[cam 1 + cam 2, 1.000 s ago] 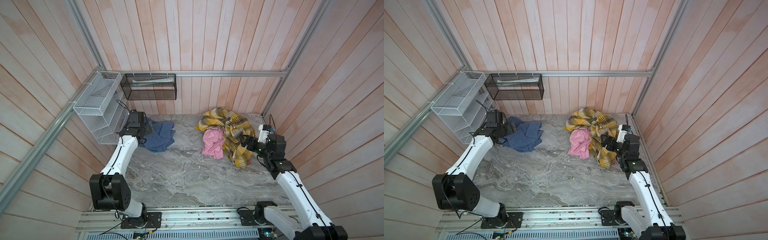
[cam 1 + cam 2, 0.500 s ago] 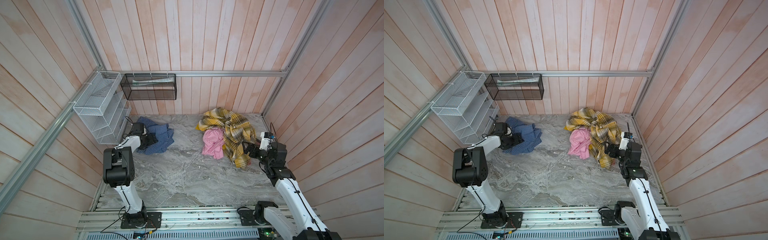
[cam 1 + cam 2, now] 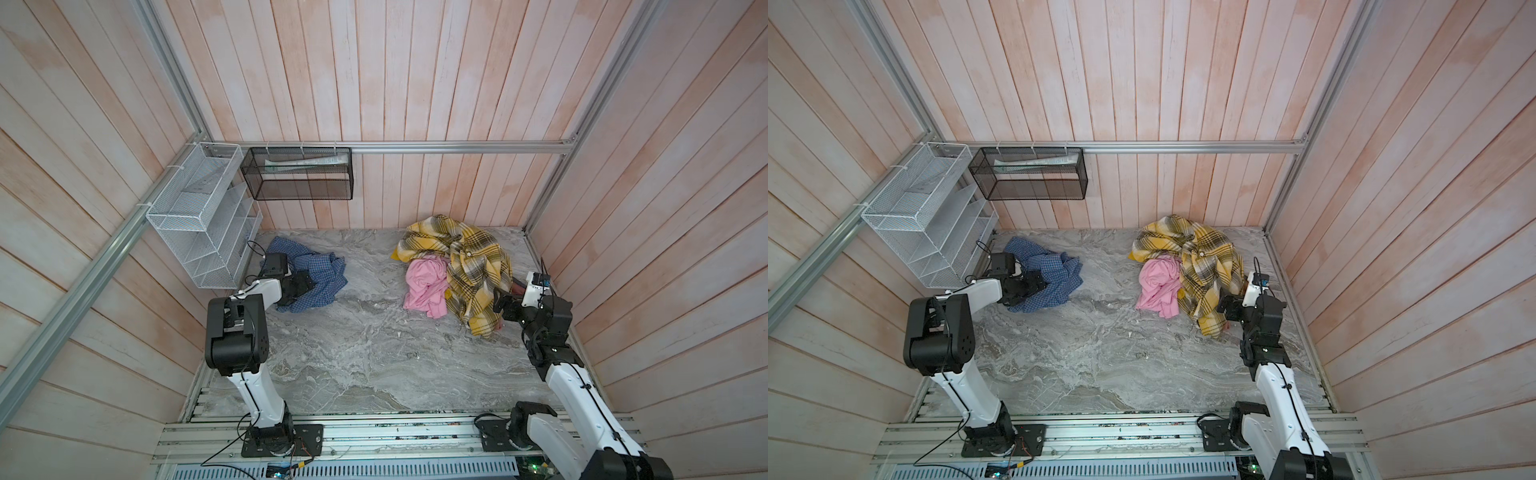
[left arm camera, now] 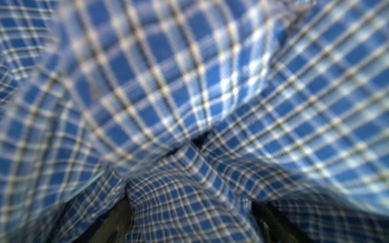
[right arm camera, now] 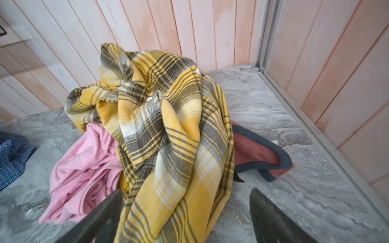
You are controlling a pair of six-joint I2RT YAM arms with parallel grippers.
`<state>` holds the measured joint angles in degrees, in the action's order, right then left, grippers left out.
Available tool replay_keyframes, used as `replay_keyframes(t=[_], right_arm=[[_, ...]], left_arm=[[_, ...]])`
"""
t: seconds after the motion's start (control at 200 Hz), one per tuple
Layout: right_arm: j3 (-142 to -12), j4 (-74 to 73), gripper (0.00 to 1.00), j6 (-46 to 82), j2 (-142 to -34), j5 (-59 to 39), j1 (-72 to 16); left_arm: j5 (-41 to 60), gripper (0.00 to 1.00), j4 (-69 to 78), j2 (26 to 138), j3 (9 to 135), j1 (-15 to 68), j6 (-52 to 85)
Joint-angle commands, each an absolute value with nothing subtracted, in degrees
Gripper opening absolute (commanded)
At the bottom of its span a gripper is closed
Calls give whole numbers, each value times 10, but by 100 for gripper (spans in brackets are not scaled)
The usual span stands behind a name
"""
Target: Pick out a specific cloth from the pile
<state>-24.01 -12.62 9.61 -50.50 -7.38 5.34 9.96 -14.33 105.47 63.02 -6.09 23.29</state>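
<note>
Shirt (image 3: 328, 274): lay against the left gripper (image 3: 306, 286), well apart from the pile (image 3: 457, 266).
Left fingers (image 4: 273, 227): apart, shirt between.
Right gripper (image 5: 186, 202): fingers apart.

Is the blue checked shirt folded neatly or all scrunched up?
Scrunched up. The blue checked shirt lies in a rumpled heap on the table, and up close its fabric bunches in folds.

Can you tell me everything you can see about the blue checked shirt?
The blue shirt looks like thin woven cloth with tiny dark-and-white checks. It lies crumpled in a loose heap on the grey marbled table, close to the white wire rack and well apart from the pile of other clothes. The left gripper pushes into its near edge, jaws wide apart, with folds draped over them.
</note>
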Motion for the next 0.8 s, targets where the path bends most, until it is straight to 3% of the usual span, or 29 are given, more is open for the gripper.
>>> replay_keyframes(t=[0.0,0.215,0.53,0.7,0.795], right_arm=[[-218,-207,95,67,-508,-43,58],[-157,-370,96,26,-546,-42,59],[-112,-649,96,38,-771,-25,58],[-108,-765,96,38,-881,-48,57],[-112,-752,96,32,-878,-57,57]], left_arm=[[89,95,-178,1044,598,-58,264],[73,100,-153,983,578,-54,264],[-9,100,-77,842,478,-48,228],[-59,100,30,760,394,-34,171],[-82,100,142,721,326,-24,139]])
